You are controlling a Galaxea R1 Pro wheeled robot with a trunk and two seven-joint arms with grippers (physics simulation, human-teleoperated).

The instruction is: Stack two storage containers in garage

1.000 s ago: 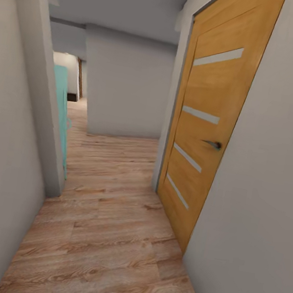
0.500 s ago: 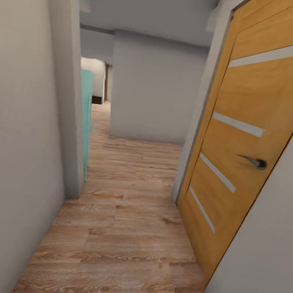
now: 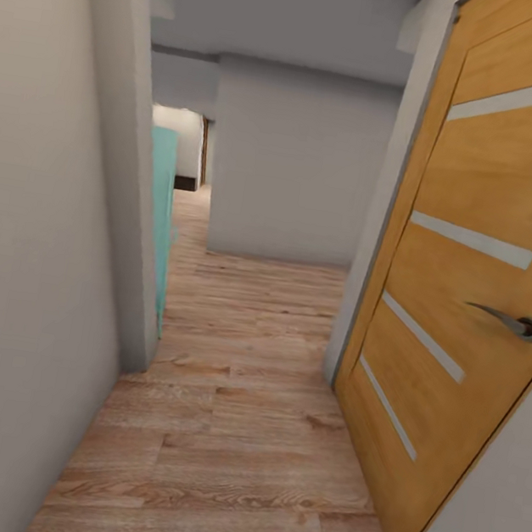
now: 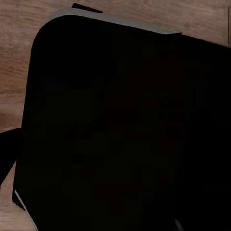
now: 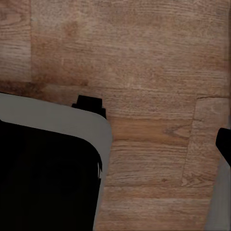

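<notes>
Robot mid-transit in narrow hallway, wood plank floor (image 3: 223, 431), orange door (image 3: 471, 273) at right, teal panel (image 3: 159, 223) ahead-left; no containers seen here, claw state can't tell.

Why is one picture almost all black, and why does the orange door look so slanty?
Left wrist view: a dark rounded robot part sits close, unlit, blocking most of the wood plank floor. Head view: the orange wooden door leans because the wide lens stretches the edges; a faint bright glare spot sits near its upper right.
</notes>
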